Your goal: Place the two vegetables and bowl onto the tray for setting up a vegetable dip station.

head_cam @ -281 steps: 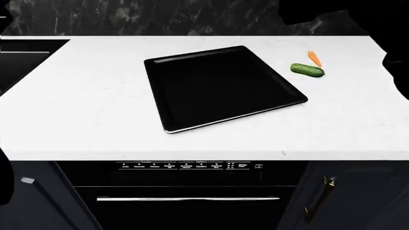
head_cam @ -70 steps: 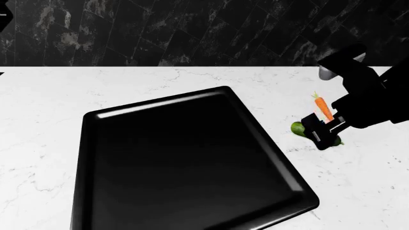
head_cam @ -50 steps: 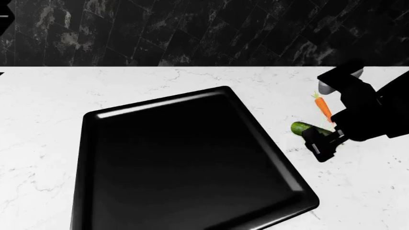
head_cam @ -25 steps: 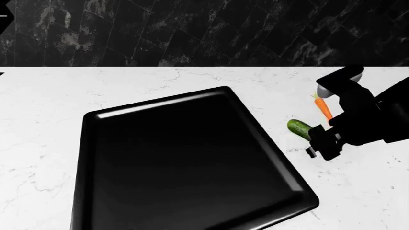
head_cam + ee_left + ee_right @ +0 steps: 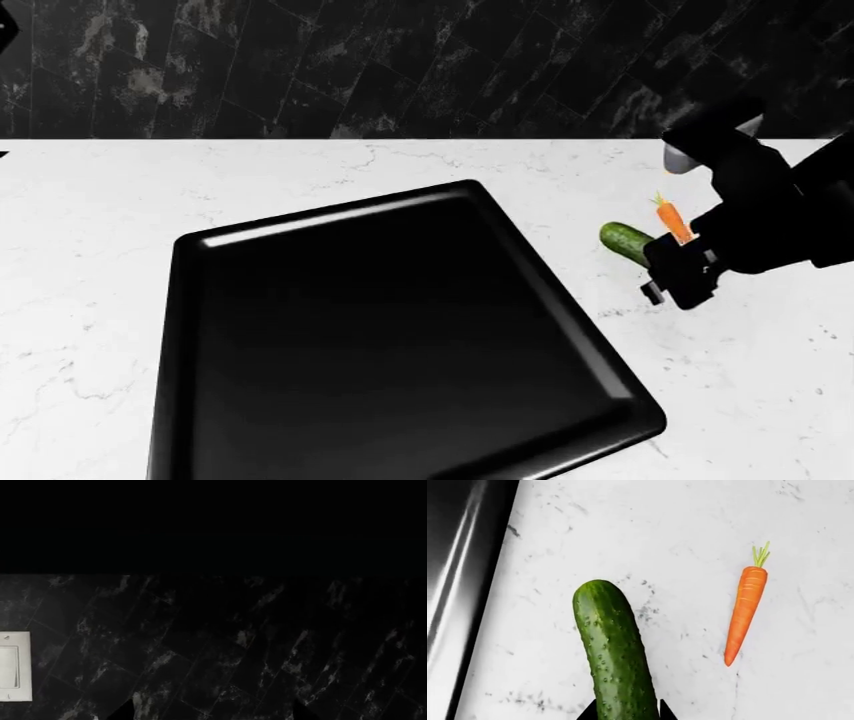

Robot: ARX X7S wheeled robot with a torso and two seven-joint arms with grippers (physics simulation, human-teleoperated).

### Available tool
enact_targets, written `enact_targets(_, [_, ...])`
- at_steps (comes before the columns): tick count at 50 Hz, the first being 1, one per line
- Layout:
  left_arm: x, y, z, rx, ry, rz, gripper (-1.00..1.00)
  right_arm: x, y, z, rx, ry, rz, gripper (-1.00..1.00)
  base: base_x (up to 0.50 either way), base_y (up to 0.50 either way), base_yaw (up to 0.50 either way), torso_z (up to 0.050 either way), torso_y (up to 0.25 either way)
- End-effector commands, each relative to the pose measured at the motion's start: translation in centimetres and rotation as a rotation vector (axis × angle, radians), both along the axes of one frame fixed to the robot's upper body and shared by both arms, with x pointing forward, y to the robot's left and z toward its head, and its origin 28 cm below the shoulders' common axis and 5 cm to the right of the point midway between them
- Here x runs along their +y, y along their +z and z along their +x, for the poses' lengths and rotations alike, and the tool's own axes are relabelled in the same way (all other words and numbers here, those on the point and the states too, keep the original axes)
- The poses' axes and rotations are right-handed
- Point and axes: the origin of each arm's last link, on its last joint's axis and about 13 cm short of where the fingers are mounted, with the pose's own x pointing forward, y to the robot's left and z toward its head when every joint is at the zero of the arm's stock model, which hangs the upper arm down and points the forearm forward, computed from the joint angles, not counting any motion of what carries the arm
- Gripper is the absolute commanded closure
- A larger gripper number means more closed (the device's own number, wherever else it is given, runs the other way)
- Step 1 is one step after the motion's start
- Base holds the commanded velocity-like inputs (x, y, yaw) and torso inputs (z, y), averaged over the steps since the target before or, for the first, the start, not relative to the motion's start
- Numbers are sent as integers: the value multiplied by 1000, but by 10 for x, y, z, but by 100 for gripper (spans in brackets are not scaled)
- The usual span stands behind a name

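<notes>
I have the right tool [image 5: 663,268] clamped on the cucumber [image 5: 614,652], its free end poking left toward the tray [image 5: 387,340]; the carrot [image 5: 746,606] lies on the tabletop [image 5: 120,200] just beyond; left tool unseen

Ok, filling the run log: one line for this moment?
right hand: on cucumber | carrot: on counter | tray: empty | bowl: unseen

Green cucumber [image 5: 614,652], orange carrot [image 5: 745,612], black tray [image 5: 387,340]
</notes>
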Motion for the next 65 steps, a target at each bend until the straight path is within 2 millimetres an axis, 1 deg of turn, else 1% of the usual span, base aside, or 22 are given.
enact_targets(1, [1,1,-1,-1,2,-4,-100,2,41,-12,-87,7,-39,100,0,0,0,0,0])
enact_targets(4, [1,1,0,-2,3,-3,-100,6,49,-14,-103,25,-34,100,0,0,0,0,0])
enact_targets(7, [0,0,0,-1,0,-2,-100,15,55,-5,-131,58,7,100,0,0,0,0,0])
enact_targets(9, [0,1,-1,0,1,-2,-100,25,57,7,-142,91,32,100,0,0,1,0,0])
enact_targets(14, [0,1,0,0,1,-1,-100,39,63,29,-149,137,43,100,0,0,0,0,0])
enact_targets(23, [1,1,1,0,1,-5,-100,54,75,67,-189,119,76,100,0,0,0,0,0])
enact_targets(28, [2,1,1,0,1,-9,-100,62,72,85,-189,116,97,100,0,0,0,0,0])
enact_targets(32, [2,1,0,0,-1,-10,-100,72,65,88,-200,94,109,100,0,0,0,0,0])
enact_targets(42, [3,3,0,-1,-4,-18,-100,83,47,92,-194,58,124,100,0,0,0,0,0])
enact_targets(47, [3,2,1,1,-5,-19,-100,91,40,95,-175,80,120,100,0,0,0,0,0])
enact_targets(59, [3,3,1,-2,-5,-20,-100,106,30,98,-152,149,127,100,0,0,0,0,0])
enact_targets(64, [3,2,1,-2,-4,-21,-100,111,31,97,-141,186,114,100,0,0,0,0,0])
enact_targets(65, [3,2,1,-3,-5,-21,-100,112,34,97,-148,186,142,100,0,0,0,0,0])
